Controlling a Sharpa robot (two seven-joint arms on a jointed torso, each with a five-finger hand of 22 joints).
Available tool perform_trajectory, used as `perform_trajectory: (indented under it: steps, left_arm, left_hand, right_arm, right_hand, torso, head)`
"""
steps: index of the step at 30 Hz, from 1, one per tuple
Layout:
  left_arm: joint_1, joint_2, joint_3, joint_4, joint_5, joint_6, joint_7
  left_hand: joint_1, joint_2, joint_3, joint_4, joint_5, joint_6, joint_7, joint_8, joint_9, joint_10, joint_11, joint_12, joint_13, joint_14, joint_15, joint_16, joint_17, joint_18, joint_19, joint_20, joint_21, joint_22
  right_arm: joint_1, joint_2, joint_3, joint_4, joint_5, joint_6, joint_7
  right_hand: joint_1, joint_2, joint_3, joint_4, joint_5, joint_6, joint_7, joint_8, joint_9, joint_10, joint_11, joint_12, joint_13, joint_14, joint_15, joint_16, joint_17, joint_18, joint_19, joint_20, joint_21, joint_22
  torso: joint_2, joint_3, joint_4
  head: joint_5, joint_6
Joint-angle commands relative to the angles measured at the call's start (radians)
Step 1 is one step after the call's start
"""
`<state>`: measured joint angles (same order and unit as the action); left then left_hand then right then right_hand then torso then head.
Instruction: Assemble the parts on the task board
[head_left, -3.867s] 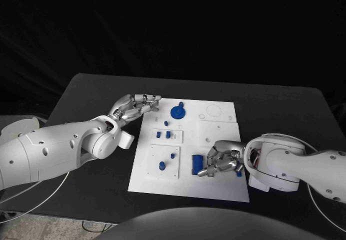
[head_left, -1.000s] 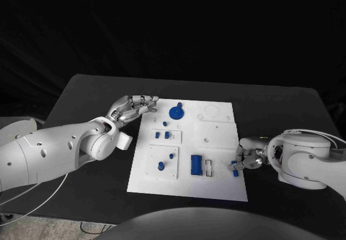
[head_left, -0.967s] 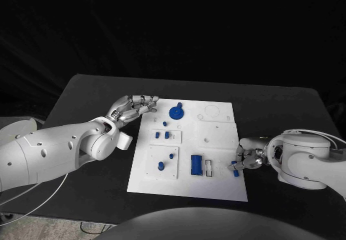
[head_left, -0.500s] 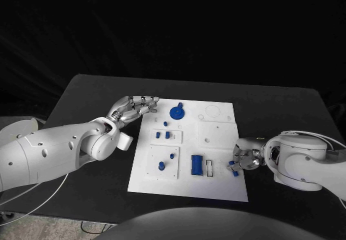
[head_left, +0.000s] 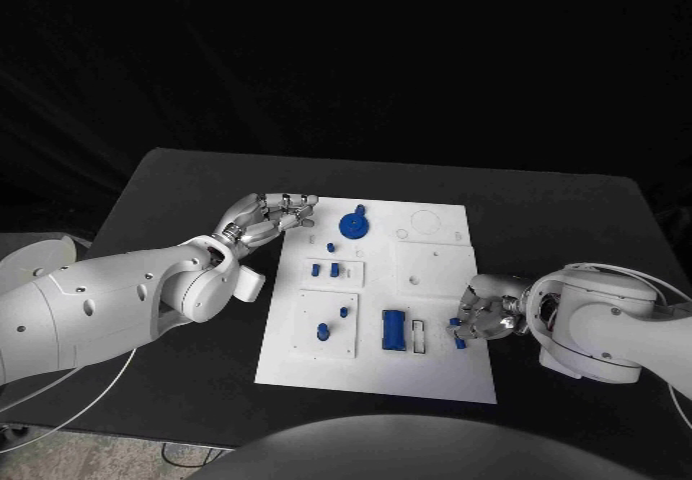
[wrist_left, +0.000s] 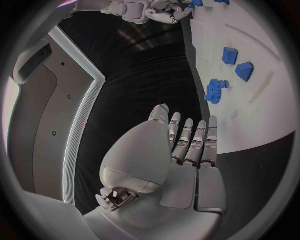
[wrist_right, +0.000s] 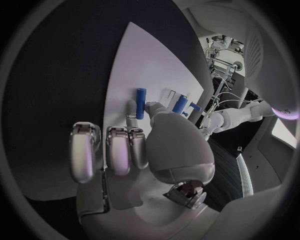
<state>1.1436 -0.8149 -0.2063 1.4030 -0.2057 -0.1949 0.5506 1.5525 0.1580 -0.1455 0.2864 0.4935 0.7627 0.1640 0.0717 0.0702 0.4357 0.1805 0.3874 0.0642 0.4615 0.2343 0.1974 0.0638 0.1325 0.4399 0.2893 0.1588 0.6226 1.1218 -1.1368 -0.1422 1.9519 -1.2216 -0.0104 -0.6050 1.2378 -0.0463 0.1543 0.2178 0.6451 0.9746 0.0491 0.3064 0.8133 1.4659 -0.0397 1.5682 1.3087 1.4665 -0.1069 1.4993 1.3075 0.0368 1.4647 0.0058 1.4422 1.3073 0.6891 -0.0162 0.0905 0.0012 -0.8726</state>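
Head view has our right hand (head_left: 488, 318) pinching a small blue part (head_left: 459, 334) in its fingers at the task board (head_left: 378, 375) right edge, left hand (head_left: 268, 217) spread; we should seat it squarely.

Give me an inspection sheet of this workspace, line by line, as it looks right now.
Surface: black table.
Job's things: white task board; blue parts on it, among them a round knobbed piece at the far end and a long block beside an empty slot.
Clutter: nothing seen.
Hands: left hand rests at the board's far left edge, holding nothing; right hand pinches a small blue part over the board's right edge.
Cables: pale cable under the left arm.
Surroundings: dark backdrop.
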Motion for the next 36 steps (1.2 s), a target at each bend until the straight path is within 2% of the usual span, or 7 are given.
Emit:
perform_trajectory:
  steps: [1,6,12,16,23,29,36]
  left_arm:
    - [-0.001,0.002,0.000,0.002,0.003,0.017,0.013]
    - [-0.002,0.003,0.000,0.002,0.003,0.017,0.011]
    - [-0.002,0.002,0.000,0.004,0.003,0.019,0.008]
    - [-0.002,0.002,0.000,0.004,0.003,0.021,0.006]
    - [-0.002,0.003,0.001,0.004,0.003,0.021,0.005]
    - [-0.002,0.001,0.001,0.004,0.003,0.022,0.004]
    - [-0.002,0.002,0.001,0.002,0.003,0.024,0.003]
  left_hand:
    - [0.002,0.005,0.006,-0.001,0.005,0.001,0.003,0.002,0.000,0.002,0.007,-0.001,0.001,-0.005,0.003,0.004,-0.001,-0.012,0.003,-0.002,0.005,-0.001]
    - [0.002,0.005,0.006,-0.001,0.005,0.001,0.003,0.002,0.000,0.002,0.007,-0.001,0.001,-0.005,0.003,0.004,-0.001,-0.012,0.003,-0.002,0.005,-0.001]
    - [0.002,0.005,0.006,-0.001,0.005,0.001,0.003,0.002,0.000,0.002,0.007,-0.001,0.001,-0.005,0.003,0.004,-0.001,-0.012,0.003,-0.002,0.005,-0.001]
    - [0.002,0.005,0.006,-0.001,0.005,0.001,0.003,0.002,0.000,0.002,0.007,-0.001,0.001,-0.005,0.003,0.004,-0.001,-0.012,0.003,-0.002,0.005,-0.001]
    - [0.002,0.005,0.006,-0.001,0.005,0.001,0.003,0.002,0.000,0.002,0.007,-0.001,0.001,-0.005,0.003,0.004,-0.001,-0.012,0.003,-0.002,0.005,-0.001]
    - [0.002,0.005,0.007,-0.001,0.006,0.001,0.003,0.002,0.000,0.002,0.007,-0.001,0.001,-0.005,0.002,0.004,-0.001,-0.012,0.003,-0.002,0.005,-0.001]
    - [0.004,0.005,0.008,-0.001,0.007,0.002,0.004,0.002,0.000,0.002,0.008,-0.001,0.001,-0.006,0.002,0.004,-0.001,-0.011,0.002,-0.002,0.005,-0.002]
  right_arm:
    - [0.013,-0.001,-0.003,0.004,0.229,-0.047,-0.005]
    - [0.026,0.005,-0.003,0.008,0.388,-0.061,-0.006]
    - [0.027,0.015,-0.003,0.001,0.448,-0.067,-0.008]
    - [0.023,0.021,-0.003,-0.009,0.459,-0.076,-0.008]
    - [0.014,0.041,-0.003,-0.027,0.444,-0.094,-0.003]
    - [0.003,0.064,-0.003,-0.040,0.401,-0.089,0.006]
    - [-0.006,0.080,-0.003,-0.046,0.377,-0.078,0.005]
  right_hand:
    - [-0.021,-0.001,0.164,-0.149,0.002,-0.001,-0.012,0.009,0.007,0.105,0.005,0.003,0.262,0.081,0.009,0.007,0.130,-0.005,0.056,0.006,0.006,0.222]
    - [-0.052,-0.003,0.188,-0.153,-0.006,0.009,-0.015,0.019,0.011,0.105,0.003,0.003,0.262,0.085,0.007,0.017,0.149,-0.008,0.060,0.006,0.016,0.225]
    - [-0.077,-0.004,0.205,-0.157,-0.044,0.006,-0.017,0.025,0.015,0.105,0.001,0.003,0.262,0.085,0.006,0.019,0.150,-0.007,0.059,0.005,0.014,0.224]
    - [-0.086,-0.004,0.209,-0.158,-0.058,0.004,-0.017,0.027,0.017,0.105,0.001,0.003,0.262,0.084,0.006,0.019,0.149,-0.006,0.058,0.005,0.012,0.224]
    - [-0.104,-0.005,0.211,-0.156,-0.079,0.001,-0.017,0.030,0.018,0.105,0.001,0.003,0.262,0.084,0.007,0.018,0.147,-0.006,0.057,0.005,0.010,0.223]
    - [-0.135,-0.019,0.203,-0.148,-0.106,-0.007,-0.015,0.028,0.016,0.105,0.002,0.003,0.262,0.083,0.009,0.017,0.144,-0.004,0.053,0.006,0.002,0.220]
    - [-0.153,-0.020,0.199,-0.144,-0.153,-0.009,-0.015,0.028,0.013,0.105,0.002,0.003,0.262,0.082,0.009,0.015,0.139,-0.003,0.050,0.007,-0.003,0.218]
  torso:
    - [0.000,-0.0006,0.0024]
    - [-0.001,-0.0013,0.0036]
    - [-0.002,-0.0024,0.0018]
    - [-0.003,-0.0033,0.0009]
    - [-0.003,-0.0018,0.0031]
    - [-0.002,-0.0011,0.0018]
    - [-0.003,-0.0011,0.0017]
  head:
    - [-0.002,0.000]
    - [-0.001,0.000]
    - [0.002,0.000]
    - [0.002,0.000]
    - [0.002,0.000]
    - [0.005,0.000]
    - [0.005,0.000]
